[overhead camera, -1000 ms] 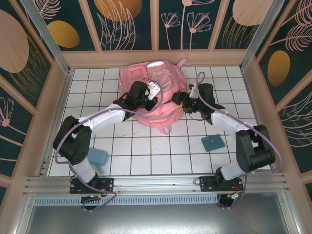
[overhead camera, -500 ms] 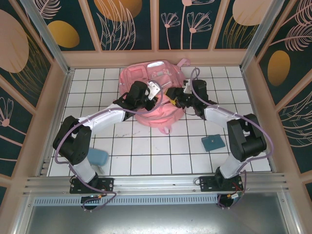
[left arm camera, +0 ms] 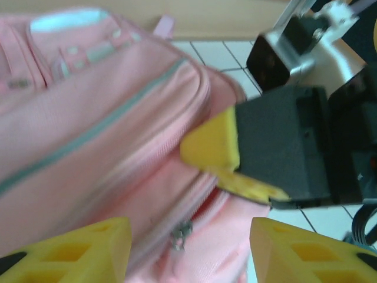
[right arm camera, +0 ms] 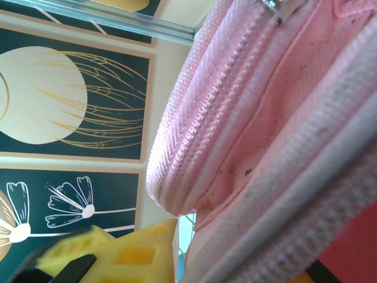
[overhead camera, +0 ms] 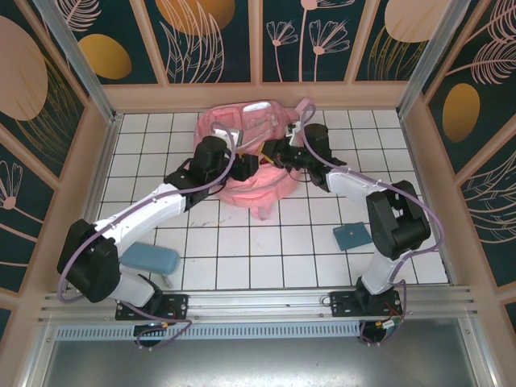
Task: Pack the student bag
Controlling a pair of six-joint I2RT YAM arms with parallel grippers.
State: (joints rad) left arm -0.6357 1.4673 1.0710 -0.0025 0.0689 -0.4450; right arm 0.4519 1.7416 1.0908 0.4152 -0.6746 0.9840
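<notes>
From the overhead camera, the pink backpack (overhead camera: 251,192) lies at the far middle of the white tiled bench (overhead camera: 242,258), close to the back wall. Both arms reach in to it. The left hand (overhead camera: 244,167) is over the bag's near left part, and the right hand (overhead camera: 270,151) meets the bag from the right, just beside the left one. A blue case (overhead camera: 151,258) lies near the front left, partly under the left arm. A small blue-green flat thing (overhead camera: 352,235) sits on the tiles at the front right, well apart from the bag.

In the left wrist camera, the backpack (left arm camera: 88,130) takes up most of the picture, with a grey stripe running across it and a metal zipper pull (left arm camera: 179,239) low down. The left hand's yellow fingers (left arm camera: 70,250) stand spread wide at the bottom corners, with nothing between them, over the bag by the zipper pull. The right hand (left arm camera: 203,168), black with yellow tips, comes in from the right. Its tips are drawn close together, pinching the bag's edge above the zipper.

In the right wrist camera, a pink seam and a line of zipper teeth (right arm camera: 224,76) run close in front of the lens. One yellow finger (right arm camera: 141,253) of the right hand lies against the fabric, and the fold of the bag sits between the fingers. Dark wall panels (right arm camera: 70,100) with pale leaf and flower shapes stand behind.
</notes>
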